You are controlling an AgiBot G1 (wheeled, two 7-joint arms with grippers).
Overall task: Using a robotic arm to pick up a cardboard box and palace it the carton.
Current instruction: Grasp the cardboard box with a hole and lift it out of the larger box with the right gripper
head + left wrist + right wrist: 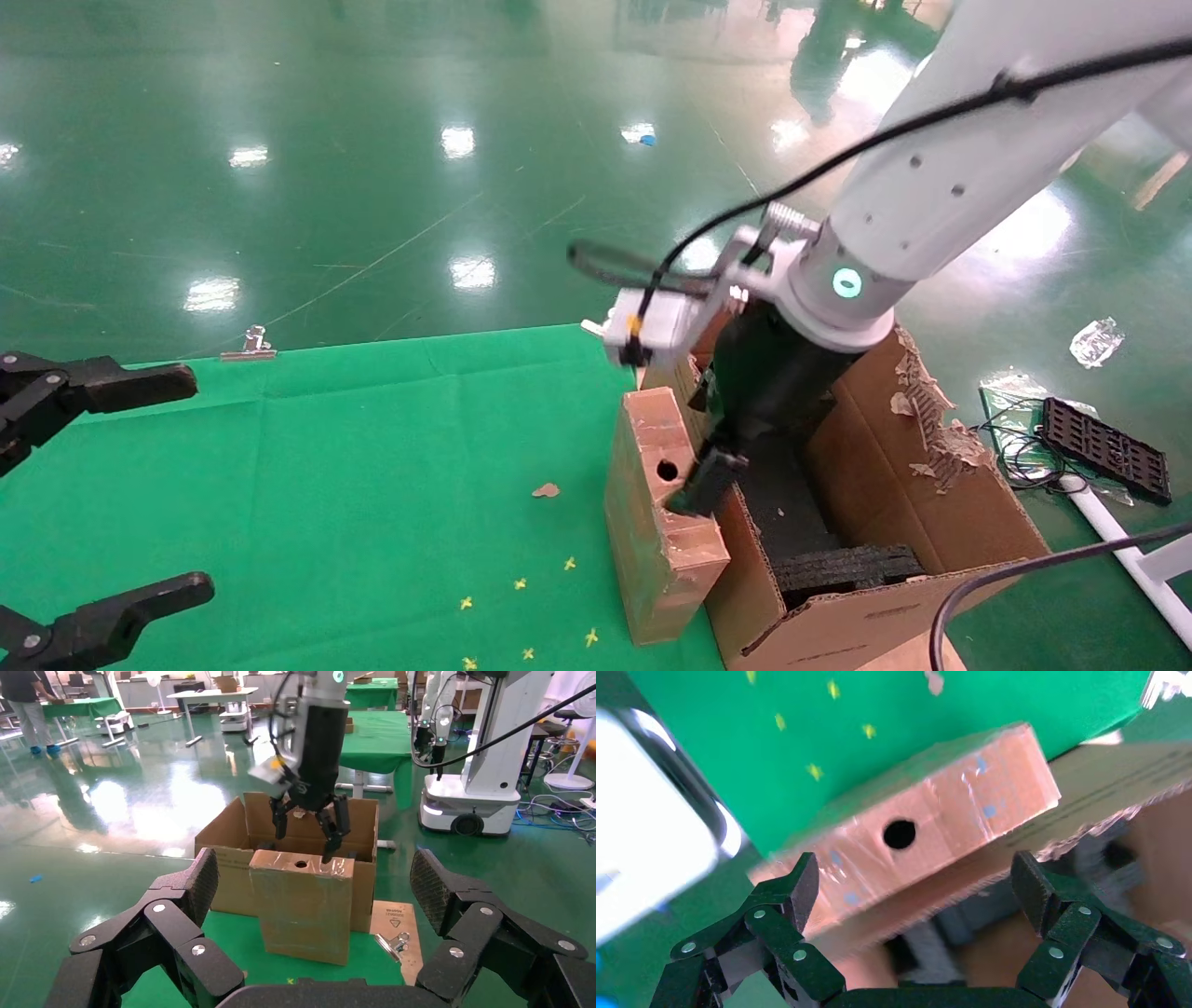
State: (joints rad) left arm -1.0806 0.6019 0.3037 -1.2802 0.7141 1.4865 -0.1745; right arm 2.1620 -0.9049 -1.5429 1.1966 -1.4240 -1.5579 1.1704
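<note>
The cardboard box stands upright on the green table, against the carton's near wall, its taped top with a round hole facing up. It also shows in the left wrist view and the right wrist view. The robotic arm's right gripper hangs open over the box's top edge and the carton's wall. One finger is down by the hole and the other over the carton's inside. It holds nothing. My left gripper is open and empty at the table's left edge.
Black foam lies inside the carton, whose far flap is torn. A binder clip sits at the table's back edge. A cardboard scrap lies on the cloth. A black tray and cables lie on the floor at the right.
</note>
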